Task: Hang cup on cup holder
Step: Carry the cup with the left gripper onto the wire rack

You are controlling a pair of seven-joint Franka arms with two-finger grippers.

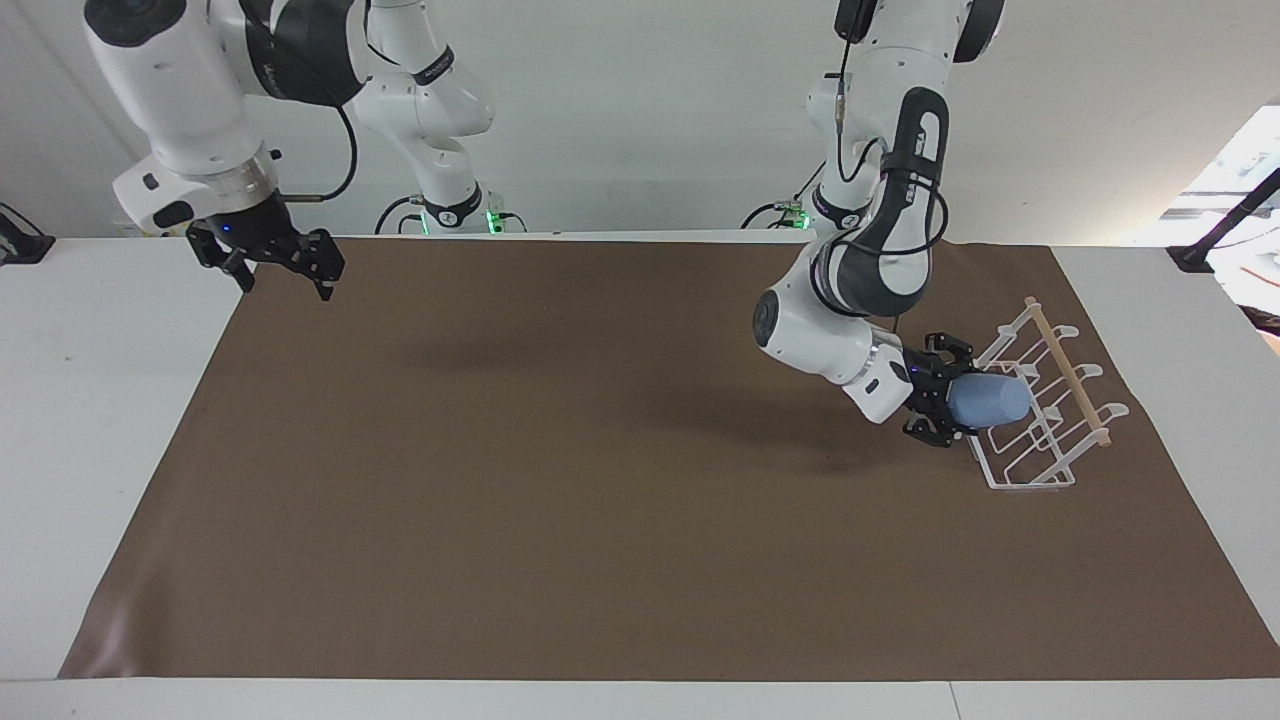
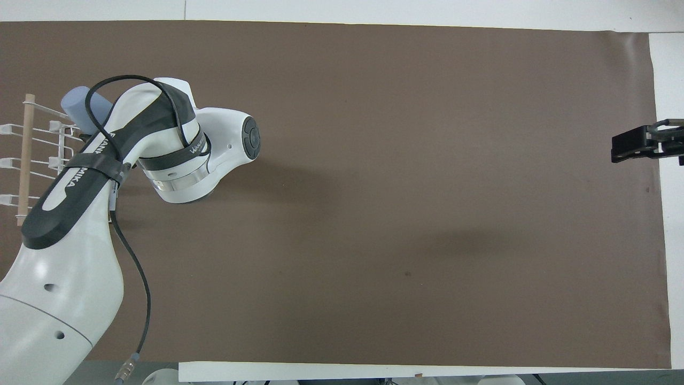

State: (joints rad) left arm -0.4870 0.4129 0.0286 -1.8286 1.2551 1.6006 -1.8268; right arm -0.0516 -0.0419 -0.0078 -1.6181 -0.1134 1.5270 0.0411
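My left gripper (image 1: pixel 958 396) is shut on the light-blue cup (image 1: pixel 992 400) and holds it on its side, low over the white wire cup holder (image 1: pixel 1032 484), at the holder's end farther from the robots. I cannot tell whether the cup's free end touches one of the looped prongs. The holder's wooden rod (image 1: pixel 1070 375) runs along the top. In the overhead view the cup (image 2: pixel 75 102) peeks out beside the left arm, next to the holder (image 2: pixel 24 160); the left gripper is hidden there. My right gripper (image 1: pixel 282 265) is open and empty, raised over the mat's edge at the right arm's end, and shows in the overhead view (image 2: pixel 636 147) too.
A brown mat (image 1: pixel 600 500) covers most of the white table (image 1: pixel 100 400). The holder stands on the mat at the left arm's end. The left arm's wrist (image 1: pixel 800 325) hangs low over the mat beside the holder.
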